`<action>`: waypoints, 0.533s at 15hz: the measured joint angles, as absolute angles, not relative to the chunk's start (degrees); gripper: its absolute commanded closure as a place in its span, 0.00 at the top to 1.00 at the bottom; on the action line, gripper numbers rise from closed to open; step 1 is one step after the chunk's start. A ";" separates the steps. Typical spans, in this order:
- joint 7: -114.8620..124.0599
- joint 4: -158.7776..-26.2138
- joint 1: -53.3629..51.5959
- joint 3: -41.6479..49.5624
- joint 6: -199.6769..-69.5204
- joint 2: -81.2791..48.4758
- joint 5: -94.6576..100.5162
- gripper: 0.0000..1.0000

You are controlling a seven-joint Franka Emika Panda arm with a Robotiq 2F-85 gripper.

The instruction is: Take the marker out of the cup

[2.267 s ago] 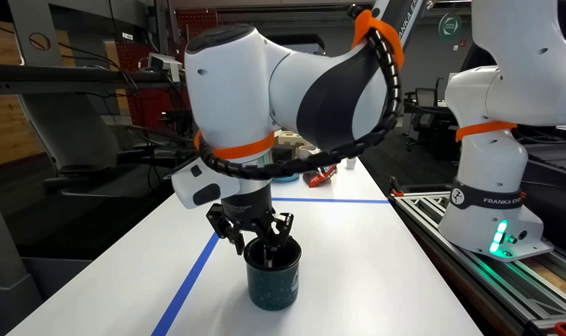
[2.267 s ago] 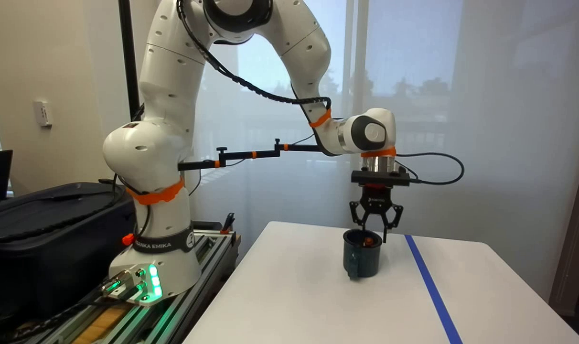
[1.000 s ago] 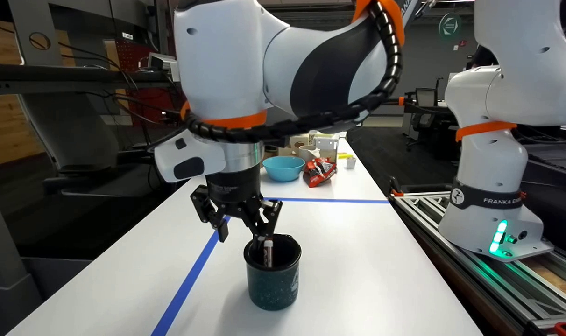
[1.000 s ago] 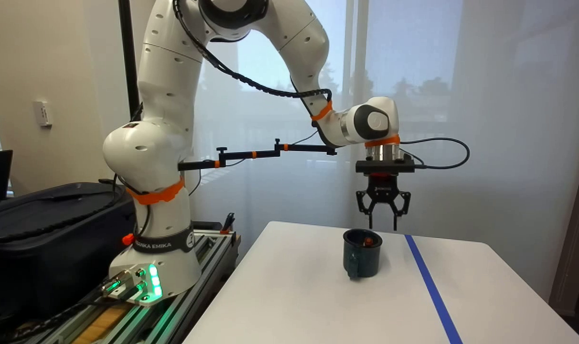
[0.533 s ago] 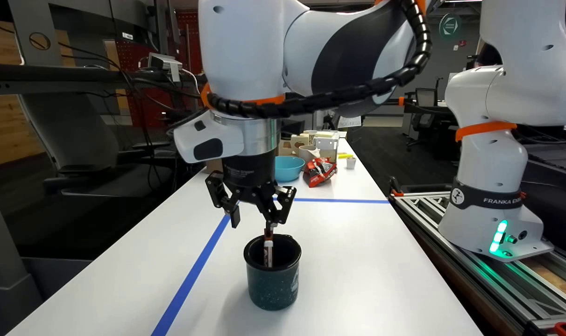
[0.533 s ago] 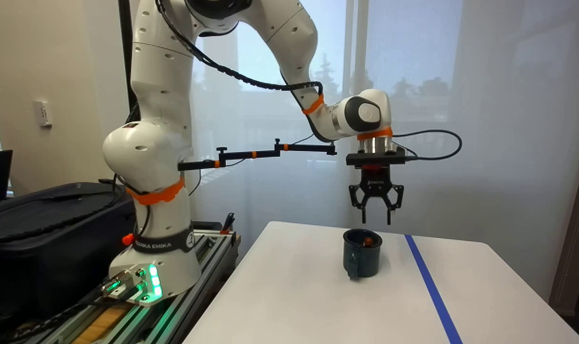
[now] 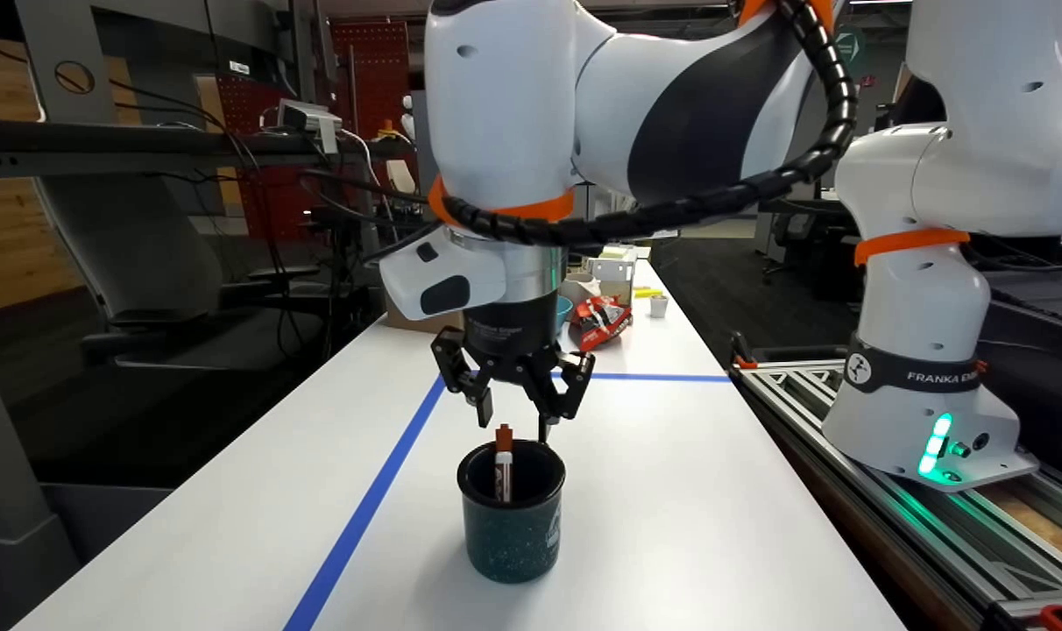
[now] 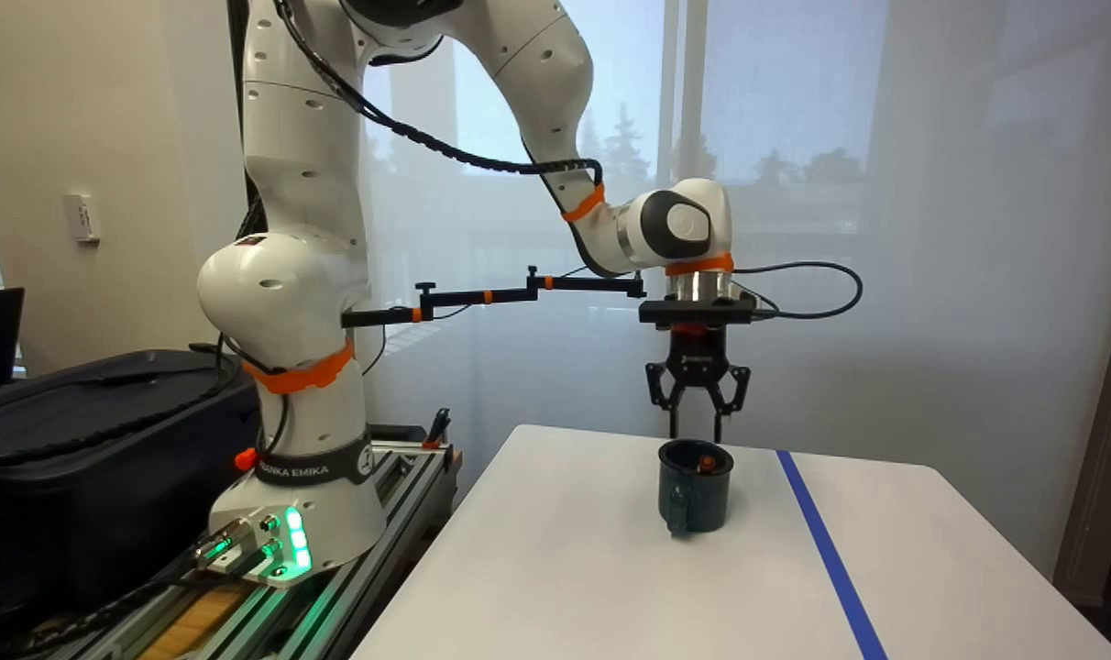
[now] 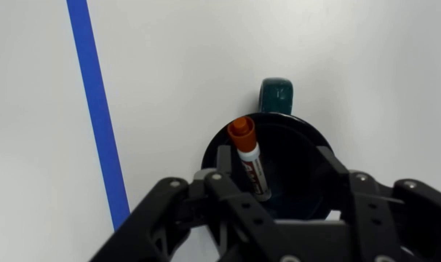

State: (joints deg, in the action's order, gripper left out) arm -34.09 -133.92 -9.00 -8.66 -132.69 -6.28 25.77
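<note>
The marker (image 7: pixel 504 469), with an orange-red cap and a white and dark body, stands leaning in the dark teal cup (image 7: pixel 512 542). In an exterior view only its cap (image 8: pixel 706 465) shows inside the cup (image 8: pixel 691 504). My gripper (image 7: pixel 514 422) is open and empty, its fingertips just above the cup's rim; it also shows in an exterior view (image 8: pixel 696 434). In the wrist view the gripper (image 9: pixel 274 154) spans the cup's mouth (image 9: pixel 304 125). The marker (image 9: pixel 252 163) appears between the fingers, closer to the left one, with its cap beyond the fingertips.
The cup stands on a white table (image 7: pixel 671 526) near a blue tape line (image 7: pixel 356 526). Farther back are a second tape line (image 7: pixel 645 378), a red bag (image 7: pixel 603 322), a mostly hidden light blue bowl (image 7: pixel 564 308) and a small white cup (image 7: pixel 658 307). The arm's base (image 8: pixel 299 513) stands beside the table.
My open gripper rose from the cup's mouth, then shifted sideways and came down slightly, back over the cup. The marker and cup have not moved.
</note>
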 measured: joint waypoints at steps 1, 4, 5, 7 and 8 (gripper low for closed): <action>-34.02 -134.16 -9.00 -8.67 -132.70 -6.28 25.77 0.59; -33.94 -134.19 -9.01 -8.73 -132.73 -6.33 25.77 0.59; -33.93 -134.12 -9.01 -8.75 -132.73 -6.40 25.77 0.59; -33.92 -133.89 -9.03 -8.81 -132.73 -6.66 25.77 0.57; -33.92 -133.76 -9.03 -8.85 -132.73 -6.89 25.77 0.57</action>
